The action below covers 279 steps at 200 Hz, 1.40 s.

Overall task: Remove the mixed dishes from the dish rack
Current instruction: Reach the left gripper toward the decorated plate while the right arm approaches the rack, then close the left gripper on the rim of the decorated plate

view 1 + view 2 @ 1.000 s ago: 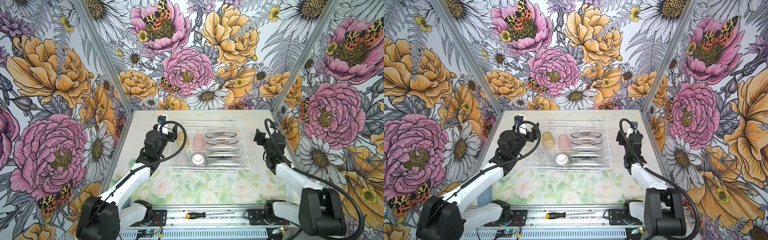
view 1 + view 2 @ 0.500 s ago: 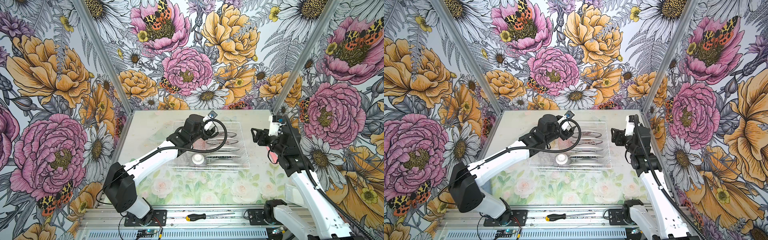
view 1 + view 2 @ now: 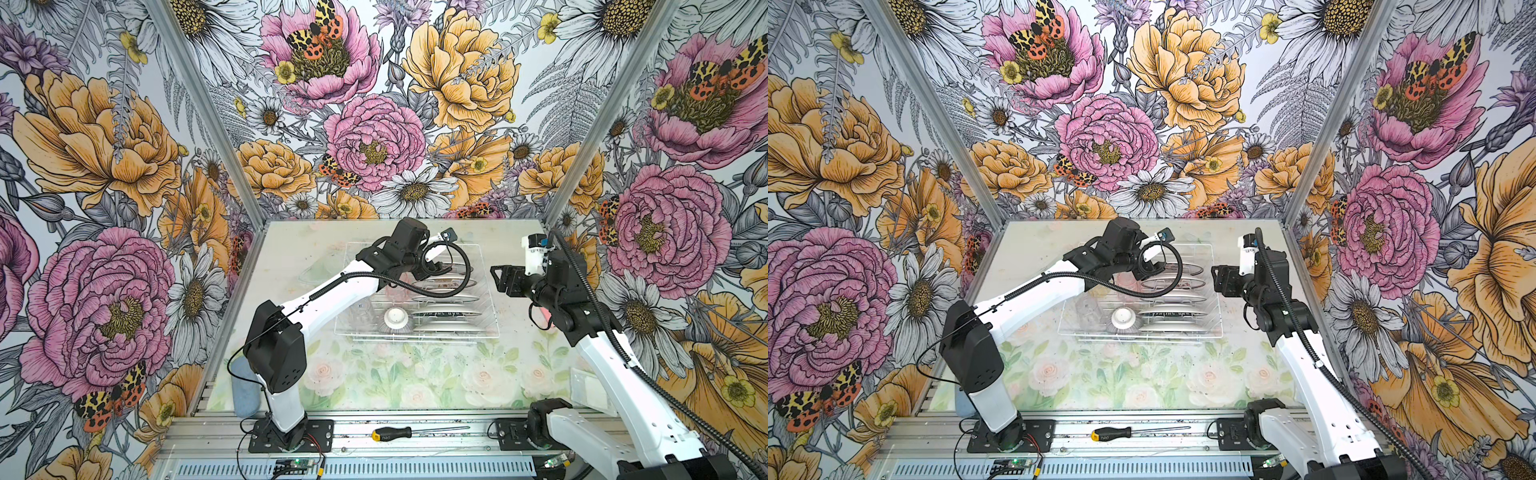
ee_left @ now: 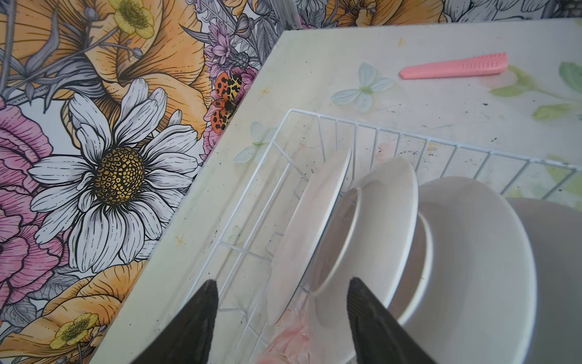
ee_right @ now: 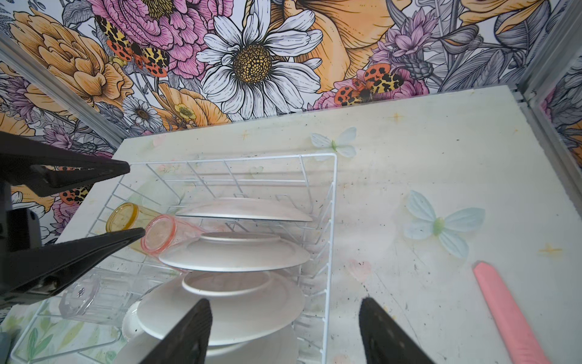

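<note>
Left gripper (image 3: pixel 430 268) is wide open and empty, hanging over the far end of the plate row. A second ago it sat off the rack's left edge with its arm folded back, so it has swung right across. In the right wrist view the left gripper's fingers (image 5: pixel 78 170) stand well apart above the amber and pink tumblers, touching neither. Same story for the right gripper (image 3: pixel 500 280): spread wide, nothing in it, just off the rack's right side and pointed at it. It was lower and further back a second ago.

The rack (image 3: pixel 491 307) sits on the table (image 3: pixel 291 257) toward the back, same spot as before, and nothing has left it. The plates (image 5: pixel 233 255) stand on edge in the slots of its right half. The bowl (image 3: pixel 395 320) is upside down at the front, white base up, just left of the nearest plates. Three glasses lie on their sides in the left half:
- amber tumbler (image 5: pixel 122 217), farthest back
- pink tumbler (image 5: pixel 160 234), right against the plates
- clear tumbler (image 5: pixel 82 296), nearest

A pink strip (image 5: pixel 510 315) lies on the table right of the rack, apart from it.

Writing-wise, one plate has a dark band with lettering, too small to read. The screwdriver (image 3: pixel 390 434) on the front rail (image 3: pixel 457 441) has a short white word on its handle that I can't make out for sure.
</note>
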Each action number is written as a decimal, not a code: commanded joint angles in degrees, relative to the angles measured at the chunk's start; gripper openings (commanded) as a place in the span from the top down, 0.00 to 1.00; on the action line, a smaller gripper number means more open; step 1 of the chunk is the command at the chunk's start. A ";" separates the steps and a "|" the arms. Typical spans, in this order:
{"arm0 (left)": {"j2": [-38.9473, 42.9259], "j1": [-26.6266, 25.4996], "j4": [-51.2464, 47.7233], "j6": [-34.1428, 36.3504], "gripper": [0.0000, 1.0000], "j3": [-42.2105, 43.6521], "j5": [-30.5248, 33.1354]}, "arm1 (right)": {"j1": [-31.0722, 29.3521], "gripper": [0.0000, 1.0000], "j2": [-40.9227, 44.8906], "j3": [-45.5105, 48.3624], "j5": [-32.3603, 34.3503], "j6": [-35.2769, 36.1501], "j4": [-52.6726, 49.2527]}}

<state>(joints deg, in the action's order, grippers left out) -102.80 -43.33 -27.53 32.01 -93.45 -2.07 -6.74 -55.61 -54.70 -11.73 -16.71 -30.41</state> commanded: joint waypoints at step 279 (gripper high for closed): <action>-18.11 -0.04 -10.26 11.94 0.68 -18.73 6.46 | -0.29 0.23 4.24 -0.48 -0.13 -0.08 -0.26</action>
<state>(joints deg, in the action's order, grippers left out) -119.92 -43.75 -37.74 43.57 -110.48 3.25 -6.74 -52.12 -54.72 -12.27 -16.71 -30.68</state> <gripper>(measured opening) 0.343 0.770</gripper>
